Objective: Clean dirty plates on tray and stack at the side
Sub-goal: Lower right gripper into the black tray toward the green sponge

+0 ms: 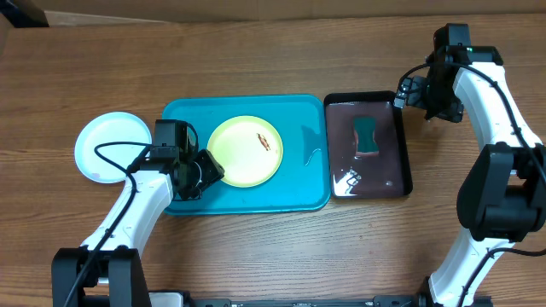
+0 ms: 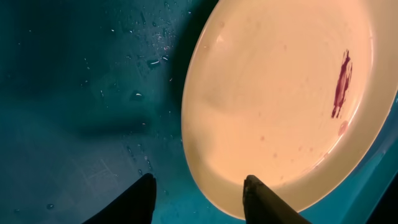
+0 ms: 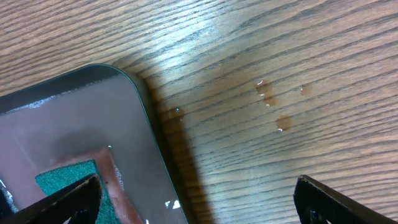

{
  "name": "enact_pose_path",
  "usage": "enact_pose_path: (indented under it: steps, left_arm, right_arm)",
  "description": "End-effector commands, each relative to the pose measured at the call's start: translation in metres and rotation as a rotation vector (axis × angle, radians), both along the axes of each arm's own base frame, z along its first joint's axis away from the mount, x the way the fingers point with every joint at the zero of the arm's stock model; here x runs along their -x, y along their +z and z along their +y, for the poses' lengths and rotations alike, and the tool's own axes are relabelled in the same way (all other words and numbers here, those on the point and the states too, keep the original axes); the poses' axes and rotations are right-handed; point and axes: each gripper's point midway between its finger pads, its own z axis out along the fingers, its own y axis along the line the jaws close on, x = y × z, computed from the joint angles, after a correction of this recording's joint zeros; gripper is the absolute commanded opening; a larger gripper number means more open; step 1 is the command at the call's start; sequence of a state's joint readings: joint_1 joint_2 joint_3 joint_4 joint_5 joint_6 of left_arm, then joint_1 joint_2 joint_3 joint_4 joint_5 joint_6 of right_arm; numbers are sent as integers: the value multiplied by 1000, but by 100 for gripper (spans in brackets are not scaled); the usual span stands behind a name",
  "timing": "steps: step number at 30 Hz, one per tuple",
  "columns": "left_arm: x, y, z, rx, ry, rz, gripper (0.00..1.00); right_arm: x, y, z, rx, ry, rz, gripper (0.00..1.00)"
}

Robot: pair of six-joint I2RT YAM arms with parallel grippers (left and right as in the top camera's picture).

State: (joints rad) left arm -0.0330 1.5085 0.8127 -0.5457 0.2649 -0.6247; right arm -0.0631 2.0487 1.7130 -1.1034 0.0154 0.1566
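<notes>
Standing apart, the left fingers (image 2: 261, 202) straddle the left rim of the yellow-green plate (image 1: 243, 162) on the turquoise tray (image 1: 299, 194), gripping nothing, seemingly set to lift it. The right fingers (image 3: 339, 202) hang wide open and empty at the far right corner of the black tray (image 1: 402, 183), handy for its sponge (image 1: 368, 135). A pale plate (image 1: 107, 145) lies on the table (image 1: 256, 256), left of the turquoise tray.

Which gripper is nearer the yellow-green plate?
Left. The left gripper is at the plate rim; the right gripper is far off, past the black tray.

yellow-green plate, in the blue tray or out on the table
In. The yellow-green plate lies flat inside the turquoise tray, smear facing up; the left gripper is open, fingers either side of its rim.
</notes>
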Motion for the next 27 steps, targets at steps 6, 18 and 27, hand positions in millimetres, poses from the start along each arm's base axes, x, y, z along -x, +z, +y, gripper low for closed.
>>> enact_pose_path:
  steps: [6,18,27]
  left_arm:
    - [-6,2,4,-40,-13,-17,38]
    - [-7,2,4,-39,-12,-20,4]
    - [-7,2,3,-39,-13,-21,6]
  right_arm:
    - [-3,9,-2,10,-6,-25,100]
    - [12,16,43,-243,70,21,100]
    - [33,75,95,-435,249,22,40]
